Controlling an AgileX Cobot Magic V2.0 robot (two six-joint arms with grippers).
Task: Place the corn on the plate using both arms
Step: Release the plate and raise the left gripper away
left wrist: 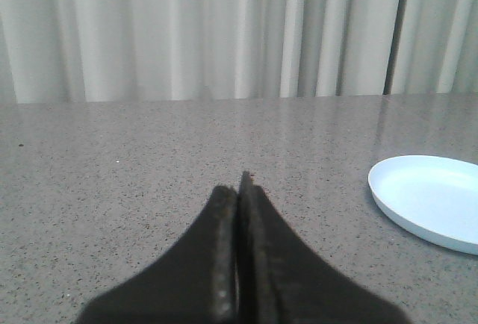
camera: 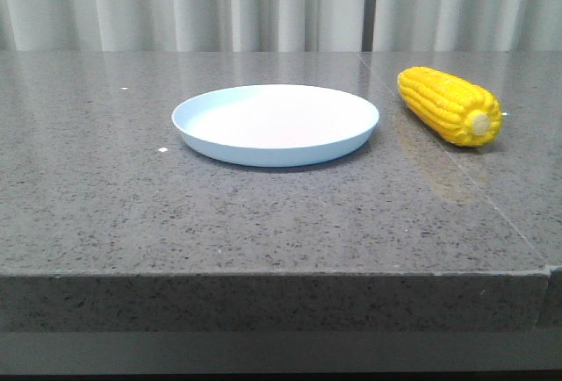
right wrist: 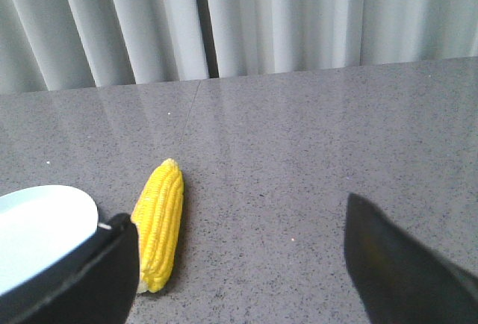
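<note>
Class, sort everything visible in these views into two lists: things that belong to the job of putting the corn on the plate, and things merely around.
Belongs to the job:
- corn, lying on the table to the right of the plate
- plate, nothing on it
- left gripper, shut
- right gripper, open

Merely around:
- grey stone table
- pale curtain
</note>
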